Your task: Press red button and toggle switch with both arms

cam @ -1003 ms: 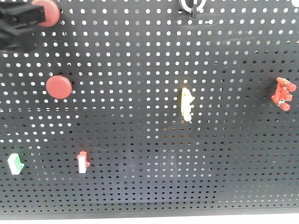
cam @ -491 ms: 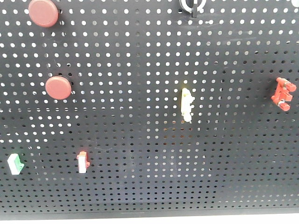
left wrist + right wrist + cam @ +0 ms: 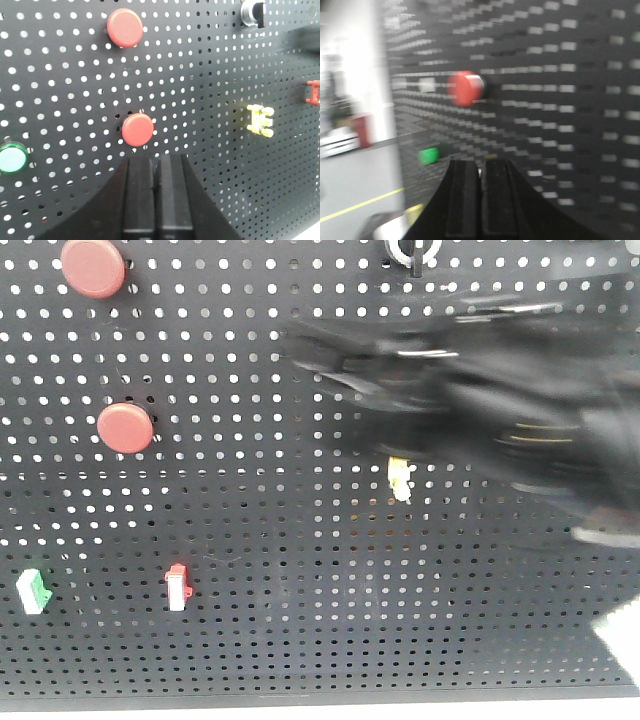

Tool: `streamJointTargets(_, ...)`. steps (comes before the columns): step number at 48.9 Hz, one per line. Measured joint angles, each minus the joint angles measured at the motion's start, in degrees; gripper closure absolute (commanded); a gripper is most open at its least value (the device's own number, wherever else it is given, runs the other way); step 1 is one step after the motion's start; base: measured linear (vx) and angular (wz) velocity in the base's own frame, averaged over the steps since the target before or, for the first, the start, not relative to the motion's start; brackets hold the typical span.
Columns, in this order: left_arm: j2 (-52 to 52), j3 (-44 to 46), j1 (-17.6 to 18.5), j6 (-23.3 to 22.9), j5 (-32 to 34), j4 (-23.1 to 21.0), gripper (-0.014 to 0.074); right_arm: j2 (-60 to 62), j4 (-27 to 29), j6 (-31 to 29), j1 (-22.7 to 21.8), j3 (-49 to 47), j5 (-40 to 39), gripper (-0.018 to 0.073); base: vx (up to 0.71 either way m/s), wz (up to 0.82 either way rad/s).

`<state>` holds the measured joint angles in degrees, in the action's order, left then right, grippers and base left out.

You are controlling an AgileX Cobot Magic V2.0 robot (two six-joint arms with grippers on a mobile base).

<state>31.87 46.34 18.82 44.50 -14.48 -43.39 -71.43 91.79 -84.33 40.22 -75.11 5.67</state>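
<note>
The left gripper (image 3: pixel 156 166), fingers pressed together, sits just below the lower round red plastic button (image 3: pixel 138 129); the right gripper (image 3: pixel 481 168) is likewise closed.

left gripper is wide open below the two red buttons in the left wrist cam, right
Not quite: the left gripper is shut, its fingers pressed together. The left wrist view shows this, and the gripper does sit below the lower red button and the upper red button.

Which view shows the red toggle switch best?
Left wrist view: the toggle switch sits unblocked at the right edge. In front view a blurred arm covers it; right wrist view misses it.
</note>
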Motion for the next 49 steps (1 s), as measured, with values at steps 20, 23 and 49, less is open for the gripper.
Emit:
streamJointTargets(20, 0.05, 0.0, 0.0, 0.0, -1.45, 1.49, 0.0594, -1.11, 1.43, -7.59, 0.73, -5.59, -10.22, 0.0562, 0.0, 0.0)
streamJointTargets(23, 0.05, 0.0, 0.0, 0.0, -1.45, 1.49, 0.0594, -1.11, 1.69, -7.71, 0.73, -5.59, -10.22, 0.0562, 0.0, 0.0)
streamJointTargets(49, 0.05, 0.0, 0.0, 0.0, -1.45, 1.61, 0.0594, -7.23, 1.9, -10.69, 0.73, -10.43, -15.19, 0.0562, 0.0, 0.0)
